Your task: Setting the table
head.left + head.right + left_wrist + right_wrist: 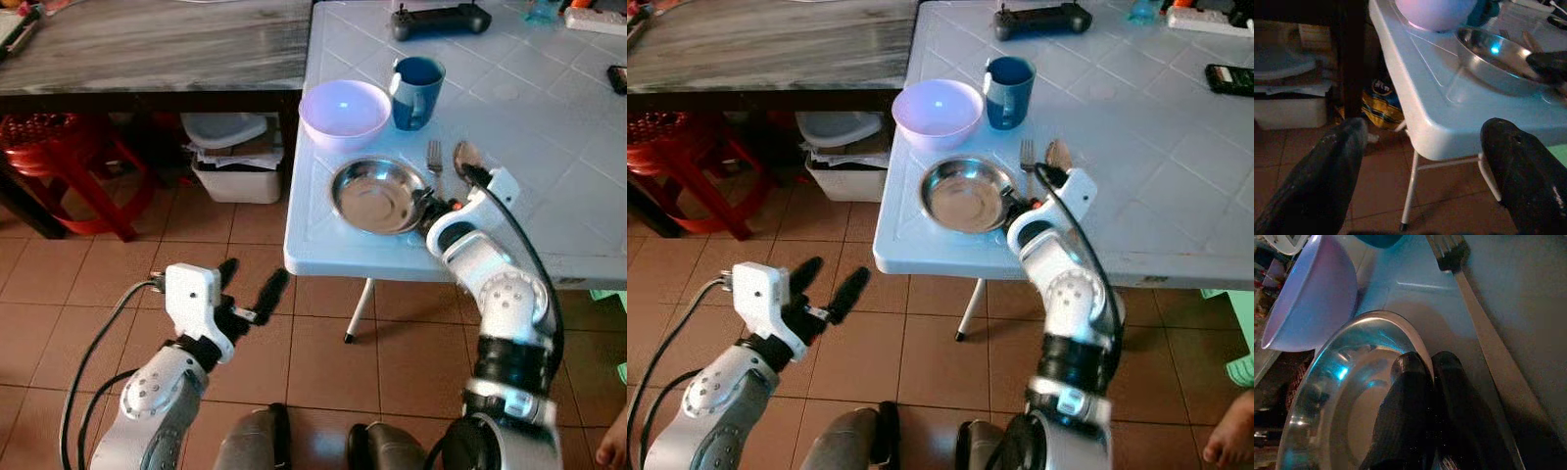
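A steel plate (377, 196) lies near the front edge of the white table (549, 147). My right gripper (426, 208) is shut on the plate's right rim; in the right wrist view its fingers (1405, 391) pinch the rim (1337, 406). A fork (434, 162) and a spoon (467, 157) lie just right of the plate. Behind the plate stand a lilac bowl (345, 110) and a blue mug (416, 91). My left gripper (250, 289) hangs open over the tiled floor, below and left of the table corner (1449, 132).
A wooden table (147, 44) adjoins on the left, with a red stool (59, 147) and a white bin (235, 166) under it. A black controller (441, 20) and a phone (617, 78) lie farther back. A person's foot (612, 446) shows at bottom right.
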You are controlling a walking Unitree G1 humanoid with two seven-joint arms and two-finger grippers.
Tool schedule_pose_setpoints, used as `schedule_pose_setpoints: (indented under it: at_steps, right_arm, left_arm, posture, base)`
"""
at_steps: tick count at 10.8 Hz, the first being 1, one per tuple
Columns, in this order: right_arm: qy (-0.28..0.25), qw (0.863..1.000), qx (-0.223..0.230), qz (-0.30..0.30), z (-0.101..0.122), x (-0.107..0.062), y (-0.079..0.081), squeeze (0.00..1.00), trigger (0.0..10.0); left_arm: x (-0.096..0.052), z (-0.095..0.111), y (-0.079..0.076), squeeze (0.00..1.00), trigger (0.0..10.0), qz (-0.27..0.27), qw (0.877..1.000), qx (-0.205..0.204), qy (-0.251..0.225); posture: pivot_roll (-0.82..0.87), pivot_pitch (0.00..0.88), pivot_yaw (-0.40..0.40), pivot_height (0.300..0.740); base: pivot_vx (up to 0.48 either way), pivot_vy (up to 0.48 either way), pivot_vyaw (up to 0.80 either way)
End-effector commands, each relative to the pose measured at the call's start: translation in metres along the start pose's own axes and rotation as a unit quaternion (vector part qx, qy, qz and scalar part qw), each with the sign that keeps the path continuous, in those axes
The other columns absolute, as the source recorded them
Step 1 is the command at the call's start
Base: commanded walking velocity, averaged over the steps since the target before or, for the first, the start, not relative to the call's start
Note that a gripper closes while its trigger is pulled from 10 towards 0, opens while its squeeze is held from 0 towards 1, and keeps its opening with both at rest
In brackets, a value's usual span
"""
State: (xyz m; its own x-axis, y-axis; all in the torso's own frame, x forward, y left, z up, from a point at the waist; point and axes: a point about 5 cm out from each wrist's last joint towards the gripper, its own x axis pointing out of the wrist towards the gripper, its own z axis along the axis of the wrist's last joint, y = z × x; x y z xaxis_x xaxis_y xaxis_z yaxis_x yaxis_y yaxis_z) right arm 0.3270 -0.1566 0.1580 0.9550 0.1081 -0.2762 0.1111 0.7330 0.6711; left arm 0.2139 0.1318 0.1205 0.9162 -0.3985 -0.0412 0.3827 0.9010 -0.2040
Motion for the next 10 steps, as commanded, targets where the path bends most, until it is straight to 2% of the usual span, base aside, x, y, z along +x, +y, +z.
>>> schedule_pose_setpoints:
  at_steps: [1,3,6,8,10]
  right_arm:
    - [0.044,0.998,0.017,-0.030,-0.021,-0.004,-0.013,0.00,0.0]
    - [0.030,0.999,0.025,0.031,-0.024,-0.017,0.004,0.00,0.0]
    - [-0.007,0.996,0.007,0.092,-0.020,-0.029,0.020,0.00,0.0]
    - [-0.029,0.991,-0.067,0.108,-0.020,-0.036,0.023,0.00,0.0]
    - [-0.055,0.987,-0.106,0.108,-0.016,-0.038,0.022,0.00,0.0]
  left_arm:
    - [-0.003,-0.003,0.007,0.00,10.0,0.029,1.000,0.008,0.003]
    - [0.001,-0.007,0.019,0.00,10.0,0.093,0.995,0.033,0.001]
    - [0.007,-0.005,0.026,0.00,10.0,0.130,0.991,0.038,-0.015]
    - [0.008,-0.006,0.028,0.00,10.0,0.144,0.988,0.049,-0.023]
    - [0.012,-0.002,0.028,0.00,10.0,0.148,0.987,0.061,-0.034]
  posture:
    - [0.03,0.148,0.058,0.740]
    - [0.01,0.122,0.048,0.740]
    - [0.00,0.110,0.040,0.740]
    - [0.00,0.092,0.040,0.740]
    - [-0.01,0.090,0.040,0.740]
  base:
    - [0.000,0.364,0.00]
    - [0.000,0.480,0.00]
    - [0.000,0.480,0.00]
    - [0.000,0.474,0.00]
    - [0.146,0.403,0.00]
